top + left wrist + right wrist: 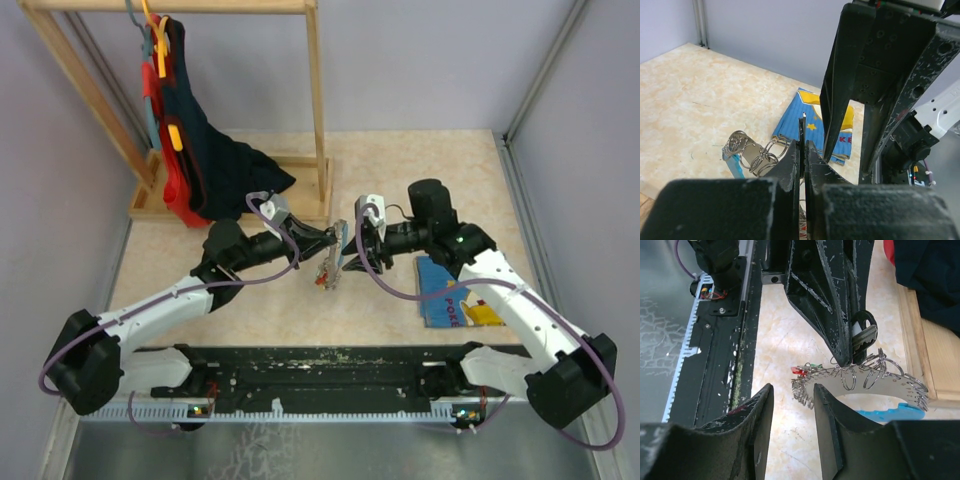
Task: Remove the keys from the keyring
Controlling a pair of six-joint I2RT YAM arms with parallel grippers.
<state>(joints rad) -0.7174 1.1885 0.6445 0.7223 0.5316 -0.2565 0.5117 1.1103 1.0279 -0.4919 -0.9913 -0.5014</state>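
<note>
The keyring (330, 268) hangs above the table between both grippers. In the right wrist view it is a grey strap (880, 386) threaded with many silvery rings, with a light-blue patch (885, 413). Red (799, 371) and green (813, 366) key heads sit at its left end. My left gripper (333, 236) is shut on a dark-headed key (863, 334) and holds it just above the strap. In the left wrist view its jaws (803, 145) pinch a thin blade. My right gripper (792, 400) is open and empty, facing the strap's red-key end.
A blue folded cloth (455, 295) lies right of the keyring, also in the left wrist view (815, 120). A wooden clothes rack (315, 110) with hanging garments stands at the back left; its base (932, 360) is close behind the strap. The black base rail (320, 365) runs along the near edge.
</note>
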